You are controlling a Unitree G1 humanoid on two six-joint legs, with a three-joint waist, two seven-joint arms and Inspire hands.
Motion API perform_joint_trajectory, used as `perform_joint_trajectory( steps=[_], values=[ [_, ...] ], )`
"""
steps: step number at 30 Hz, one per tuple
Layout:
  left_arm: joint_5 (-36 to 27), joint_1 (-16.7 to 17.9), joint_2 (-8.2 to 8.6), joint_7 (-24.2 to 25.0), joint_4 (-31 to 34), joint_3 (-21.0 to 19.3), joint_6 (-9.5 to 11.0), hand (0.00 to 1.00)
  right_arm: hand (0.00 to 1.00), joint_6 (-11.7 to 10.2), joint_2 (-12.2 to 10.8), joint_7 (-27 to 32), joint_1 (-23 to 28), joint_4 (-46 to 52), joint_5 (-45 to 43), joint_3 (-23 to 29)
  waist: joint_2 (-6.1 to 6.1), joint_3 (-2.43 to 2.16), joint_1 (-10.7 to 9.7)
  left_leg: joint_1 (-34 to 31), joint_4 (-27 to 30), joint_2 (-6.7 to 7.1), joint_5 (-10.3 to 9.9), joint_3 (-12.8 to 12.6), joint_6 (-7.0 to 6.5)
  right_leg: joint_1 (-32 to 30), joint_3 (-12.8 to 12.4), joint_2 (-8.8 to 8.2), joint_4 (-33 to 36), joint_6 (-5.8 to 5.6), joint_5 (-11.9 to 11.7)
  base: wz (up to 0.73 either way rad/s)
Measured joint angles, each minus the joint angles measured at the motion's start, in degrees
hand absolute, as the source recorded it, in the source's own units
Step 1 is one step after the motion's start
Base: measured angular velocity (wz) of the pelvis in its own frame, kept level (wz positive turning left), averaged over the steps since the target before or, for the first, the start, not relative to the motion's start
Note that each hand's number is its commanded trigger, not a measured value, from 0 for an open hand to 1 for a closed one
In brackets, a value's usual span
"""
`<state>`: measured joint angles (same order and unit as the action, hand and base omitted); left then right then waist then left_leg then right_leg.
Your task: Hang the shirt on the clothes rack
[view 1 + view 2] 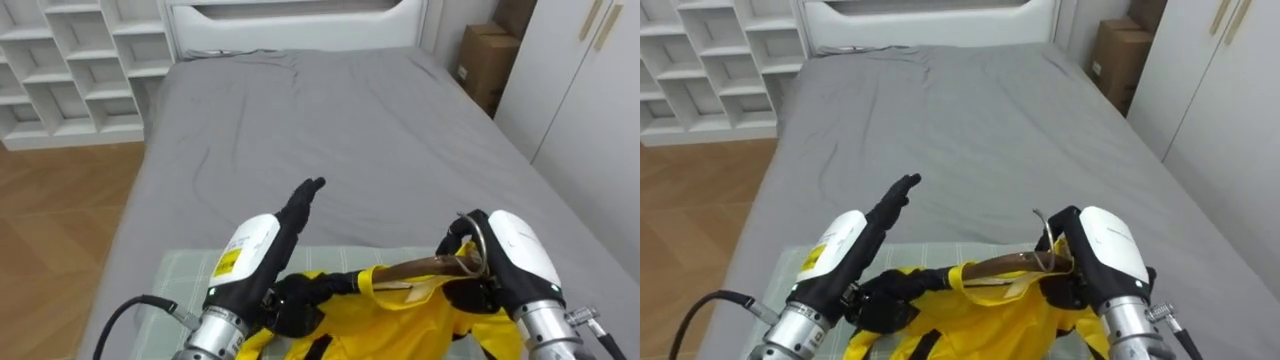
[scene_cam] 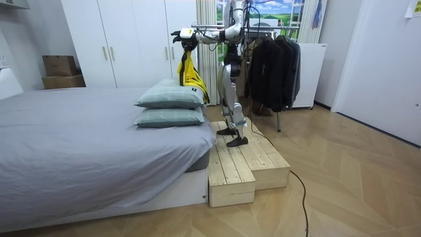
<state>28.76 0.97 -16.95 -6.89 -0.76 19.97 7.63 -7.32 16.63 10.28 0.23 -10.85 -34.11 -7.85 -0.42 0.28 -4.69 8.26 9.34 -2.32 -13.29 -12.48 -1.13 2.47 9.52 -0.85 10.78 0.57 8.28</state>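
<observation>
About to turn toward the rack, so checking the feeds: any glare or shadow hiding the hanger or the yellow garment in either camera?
Left eye view: soft, even light, no glare; the wooden hanger and its metal hook show plainly at the right robot hand gripping it. Room view: the bright window behind leaves the dark coats shadowy; the yellow garment stands out.

the hanger ends hidden under the right hand.
</observation>
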Motion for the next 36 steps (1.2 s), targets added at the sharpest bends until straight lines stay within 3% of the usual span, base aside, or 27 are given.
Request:
perform_joint_trajectory(
  steps=[6,17,22,32,36],
  values=[
    [-0.08,0.0,0.27,1.39,-2.76,0.05,-0.64,0.0,1.0,-0.02,-0.92,-0.26,2.42,-0.72,-0.03,0.23,0.0,0.04,-1.07,0.1,0.01,0.0,0.0,-0.2,0.0,0.01,-0.21,-0.03,0.06,-0.04,-0.02,-0.01],
    [-2.33,-0.01,1.95,2.87,-5.06,0.37,-1.34,0.0,1.0,1.08,-1.22,-2.1,2.99,-2.08,0.89,0.25,0.45,0.37,-1.94,-0.64,0.01,-0.01,-0.01,-3.15,0.0,-2.58,-2.48,-0.03,1.91,-0.08,-0.01,-0.12],
    [-5.01,-0.02,1.8,4.17,-6.19,0.36,-1.37,0.0,1.0,1.08,-1.82,-2.31,3.0,-3.03,6.23,0.36,0.44,0.42,-2.98,-0.51,0.03,0.03,-0.03,-3.89,-0.01,-2.72,-3.04,-0.04,1.94,-0.08,-0.01,-0.04],
    [-5.71,-0.01,1.95,4.24,-6.18,0.59,-1.35,0.0,1.0,1.13,-1.83,-2.27,2.98,-4.53,10.97,0.89,1.0,0.77,-2.93,-0.83,0.0,0.03,-0.03,-4.94,-0.01,-4.07,-3.44,-0.01,2.82,-0.07,-0.14,-0.06],
    [-5.58,0.16,2.97,4.24,-6.18,0.88,-1.33,0.0,1.0,1.13,-2.25,-2.78,2.58,-4.53,15.72,1.89,0.97,0.76,-2.87,-1.04,-0.07,0.12,-0.03,-4.94,-0.01,-4.31,-3.41,-0.11,2.81,-0.08,-0.13,0.0]
  ],
)
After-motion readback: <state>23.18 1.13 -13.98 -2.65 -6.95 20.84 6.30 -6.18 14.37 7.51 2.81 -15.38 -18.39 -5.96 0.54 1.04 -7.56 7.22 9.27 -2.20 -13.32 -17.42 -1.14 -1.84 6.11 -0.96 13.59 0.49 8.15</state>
